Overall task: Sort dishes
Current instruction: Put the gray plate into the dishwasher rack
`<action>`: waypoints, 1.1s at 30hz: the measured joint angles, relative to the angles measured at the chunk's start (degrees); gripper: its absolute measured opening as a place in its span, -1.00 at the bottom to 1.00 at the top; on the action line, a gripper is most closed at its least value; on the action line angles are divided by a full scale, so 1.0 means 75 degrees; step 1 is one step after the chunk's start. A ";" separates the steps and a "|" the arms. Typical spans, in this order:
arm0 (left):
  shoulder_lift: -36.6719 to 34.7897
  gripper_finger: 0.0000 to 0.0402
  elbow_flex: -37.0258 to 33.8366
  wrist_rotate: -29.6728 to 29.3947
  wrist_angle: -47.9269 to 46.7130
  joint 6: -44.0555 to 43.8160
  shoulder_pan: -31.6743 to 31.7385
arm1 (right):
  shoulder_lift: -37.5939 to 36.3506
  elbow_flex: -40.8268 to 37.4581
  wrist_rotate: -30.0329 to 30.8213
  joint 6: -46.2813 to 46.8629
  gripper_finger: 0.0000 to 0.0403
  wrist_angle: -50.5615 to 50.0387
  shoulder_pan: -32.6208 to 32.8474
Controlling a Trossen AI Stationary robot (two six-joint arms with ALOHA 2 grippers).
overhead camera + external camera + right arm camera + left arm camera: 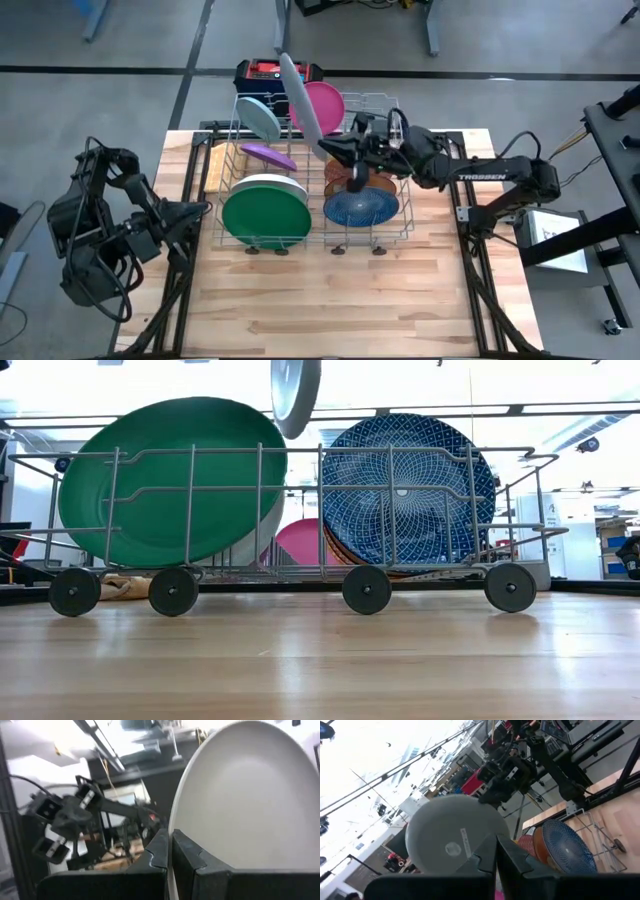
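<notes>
Tabletop [330, 300]: pale wood planks on a dark frame.
On it: silver wire dish rack [405, 215], standing on black wheels toward the far half.
Beside rack's left end: flat tan wooden piece [216, 170], partly hidden.

Grey floor [120, 40] (dark seams), bright ceiling lights [560, 380] beyond wooden table [330, 300].

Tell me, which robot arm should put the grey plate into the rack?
The right one, probably. The right gripper already pinches the grey plate above the rack, while the left gripper waits shut, at the table's left edge.
</notes>
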 joint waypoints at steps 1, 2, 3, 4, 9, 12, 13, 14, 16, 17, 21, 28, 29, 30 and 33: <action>0.0000 -1.00 0.0000 0.0000 0.0000 -0.0052 0.0000 | -0.0061 -0.0198 -0.0004 -0.0007 -1.00 0.0220 0.0000; 0.0000 -1.00 0.0000 -0.0001 0.0000 -0.0147 0.0000 | -0.0101 -0.0402 -0.0004 0.0042 -1.00 0.0527 0.0000; 0.0000 -1.00 -0.0002 -0.0002 -0.0007 -0.0256 0.0000 | -0.0120 -0.0628 -0.0004 0.0091 -1.00 0.0876 0.0003; 0.0003 -1.00 -0.0015 0.0000 -0.0026 -0.0363 0.0000 | -0.0120 -0.0878 0.0008 0.0068 -1.00 0.1252 0.0002; 0.0000 -1.00 -0.0148 0.0002 -0.0202 -0.0551 0.0000 | 0.0017 -0.2019 0.0583 -0.0400 -1.00 0.3335 0.0064; -0.0009 -1.00 -0.0160 0.0003 -0.0233 -0.0537 0.0000 | 0.0271 -0.2457 0.0687 -0.0652 -1.00 0.4263 0.0058; -0.0020 -1.00 -0.0160 0.0001 -0.0230 -0.0537 0.0000 | 0.0360 -0.2532 0.0705 -0.0652 -1.00 0.4450 0.0054; -0.0023 -1.00 -0.0160 0.0003 -0.0230 -0.0537 0.0000 | 0.0446 -0.2587 0.0721 -0.0633 -1.00 0.4596 0.0050; -0.0029 -1.00 -0.0160 0.0000 -0.0231 -0.0534 0.0000 | 0.0644 -0.2605 0.0743 -0.0639 -1.00 0.4744 0.0052; -0.0028 -1.00 -0.0160 0.0001 -0.0233 -0.0535 0.0000 | 0.0772 -0.2605 0.0791 -0.0656 -1.00 0.4756 0.0055; -0.0026 -1.00 -0.0160 0.0000 -0.0233 -0.0542 0.0000 | 0.1343 -0.2551 0.0924 -0.0625 -1.00 0.4754 0.0055; -0.0026 -1.00 -0.0160 0.0003 -0.0235 -0.0542 0.0000 | 0.2252 -0.2137 0.1337 -0.0514 -1.00 0.4912 0.0055; -0.0026 -1.00 -0.0160 0.0003 -0.0233 -0.0544 0.0000 | 0.2352 -0.2049 0.1332 -0.0485 -1.00 0.4914 0.0058; -0.0026 -1.00 -0.0160 0.0003 -0.0233 -0.0545 0.0000 | 0.2424 -0.1942 0.1316 -0.0444 -1.00 0.4951 0.0058; -0.0026 -1.00 -0.0160 0.0003 -0.0233 -0.0553 0.0000 | 0.2602 -0.1642 0.1294 -0.0199 -1.00 0.4947 0.0055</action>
